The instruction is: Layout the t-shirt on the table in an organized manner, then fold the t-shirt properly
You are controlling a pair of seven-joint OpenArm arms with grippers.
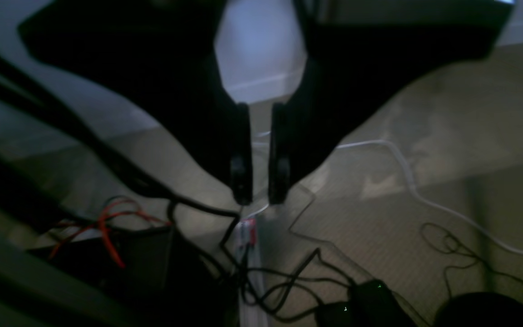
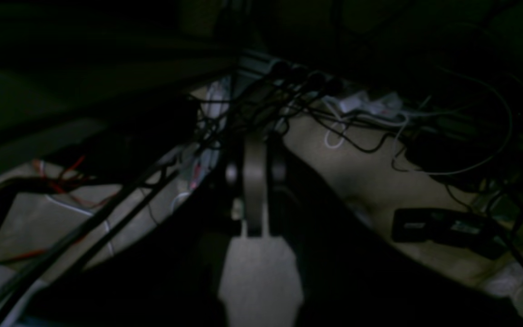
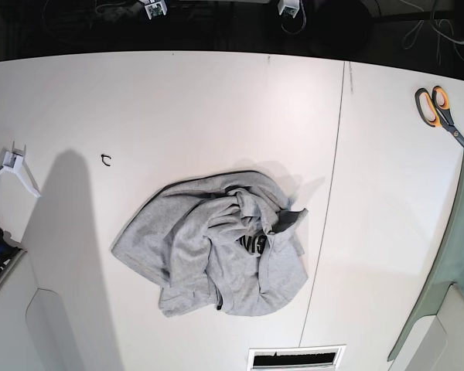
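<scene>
Below the left gripper (image 1: pixel 259 197), in the left wrist view, lay a floor strewn with cables: one white cable (image 1: pixel 407 177) curving off to the gripper's right, one red wire (image 1: pixel 107 236) looping at its lower left, and several black cords (image 1: pixel 288 281) tangled beneath it. Its two black fingers (image 1: pixel 242 154) stood upright and parallel with a narrow gap between them, and nothing was held there.

Around the right gripper (image 2: pixel 254 175), in the dim right wrist view, hung many dark cables, too tangled to count, and one black box-shaped device (image 2: pixel 443 227) lay on the floor to its lower right. Its two fingers were pressed close on either side of one pale strip (image 2: pixel 254 190); the jaws were closed, and I cannot tell what the strip was.

Only small white parts of both grippers appeared at the top edge of the base view. One light heather-grey cotton t-shirt (image 3: pixel 209 247) with black lettering lay crumpled in a heap near the middle of the wide white table (image 3: pixel 178 108), just left of its thin dark seam line (image 3: pixel 332 178). One pair of orange-handled scissors (image 3: pixel 437 108) rested near the far right edge, well apart from the shirt. One small black hook-shaped bit (image 3: pixel 105 160) and one white plastic bracket (image 3: pixel 11 166) lay to the shirt's upper left.
</scene>
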